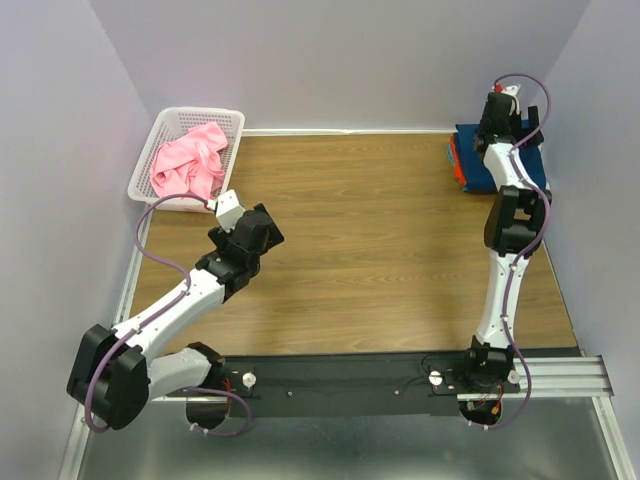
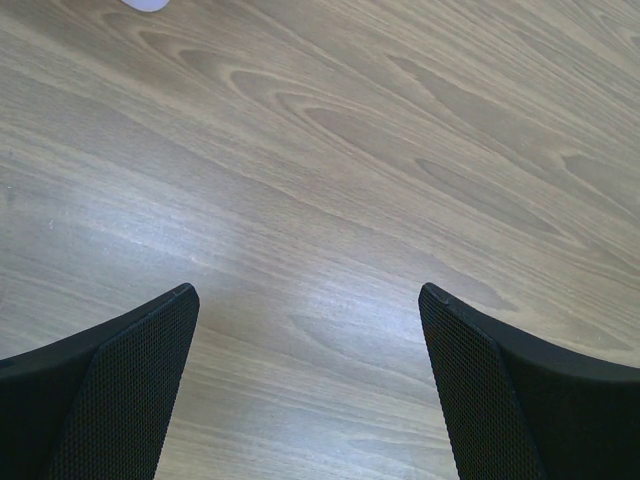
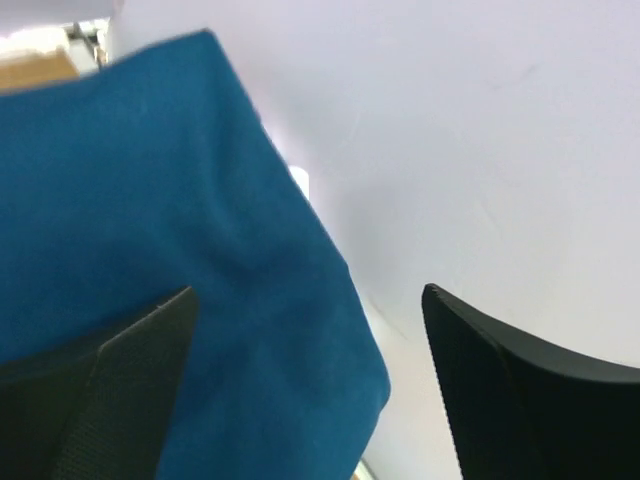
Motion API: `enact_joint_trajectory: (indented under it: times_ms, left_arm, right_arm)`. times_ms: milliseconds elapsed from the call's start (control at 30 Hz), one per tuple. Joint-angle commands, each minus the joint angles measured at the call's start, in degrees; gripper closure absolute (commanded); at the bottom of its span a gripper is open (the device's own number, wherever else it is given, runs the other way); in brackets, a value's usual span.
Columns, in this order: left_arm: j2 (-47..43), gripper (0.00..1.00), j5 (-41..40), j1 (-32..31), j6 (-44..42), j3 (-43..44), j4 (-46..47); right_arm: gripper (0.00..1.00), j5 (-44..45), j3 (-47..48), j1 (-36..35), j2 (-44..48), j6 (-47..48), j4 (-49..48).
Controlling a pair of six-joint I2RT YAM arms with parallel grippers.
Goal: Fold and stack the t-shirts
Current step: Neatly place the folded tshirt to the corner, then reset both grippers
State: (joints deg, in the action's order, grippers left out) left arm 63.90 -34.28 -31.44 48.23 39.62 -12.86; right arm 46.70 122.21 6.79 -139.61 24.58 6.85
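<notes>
A crumpled pink t-shirt lies in the white lattice basket at the far left. A folded stack with a blue t-shirt on top and an orange one showing at its left edge sits at the far right corner. My right gripper is open above that stack; the blue cloth fills the left of the right wrist view, next to the wall. My left gripper is open and empty over bare wood, near the basket.
Pale walls close in the table on three sides. A black rail with the arm bases runs along the near edge. A metal strip borders the table's left side.
</notes>
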Motion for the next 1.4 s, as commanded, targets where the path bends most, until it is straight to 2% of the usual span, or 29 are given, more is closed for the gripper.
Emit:
enact_joint_trajectory:
  times_ms: [0, 200, 300, 667, 733, 900, 1033, 1133, 1167, 1200, 1367]
  left_arm:
    - [0.6, 0.02, 0.5, 0.3, -0.7, 1.3, 1.6]
    - [0.8, 0.02, 1.0, 0.3, -0.9, 1.4, 1.7]
    - [-0.6, 0.02, 1.4, 0.3, -1.0, 1.3, 1.8]
    - [-8.2, 0.02, 3.7, 0.3, -2.3, -0.3, 3.9]
    - [-9.0, 0.02, 6.1, 0.3, -4.1, -1.2, 7.4]
    - [-9.1, 0.02, 7.6, 0.3, -6.0, -0.9, 8.6]
    - [-9.5, 0.02, 7.5, 0.4, -7.0, -1.2, 8.4]
    - [-9.9, 0.02, 7.8, 0.4, -7.2, -2.3, 9.2]
    - [-10.1, 0.02, 8.0, 0.4, -7.3, -2.4, 9.3]
    - [-10.4, 0.02, 7.9, 0.4, -7.1, -2.7, 9.3]
    - [-13.0, 0.02, 5.7, 0.5, -6.6, -4.5, 9.5]
  right_arm:
    - [0.0, 1.4, 3.2, 0.3, -0.1, -2.3, -1.8]
    - [0.0, -1.9, -0.5, 0.2, 4.6, -5.4, -1.3]
    - [0.0, -6.4, -3.4, 0.2, 7.9, -9.3, 1.3]
    - [0.0, -21.5, -22.4, -4.4, 28.4, -30.5, 2.3]
    - [0.0, -24.8, -27.6, -6.4, 33.4, -34.6, 1.9]
    - [0.0, -21.7, -40.9, -13.8, 44.7, -38.0, -0.7]
    - [0.0, -24.3, -58.1, -14.3, 56.9, -44.9, -2.0]
    - [0.0, -25.0, -66.4, -14.5, 67.1, -46.5, -2.0]
    - [0.0, -25.4, -72.1, -14.6, 69.6, -47.2, -2.0]
    - [0.0, -26.5, -74.6, -14.6, 75.5, -47.9, -1.9]
    - [0.0, -34.2, -89.1, -14.5, 93.4, -53.7, -1.7]
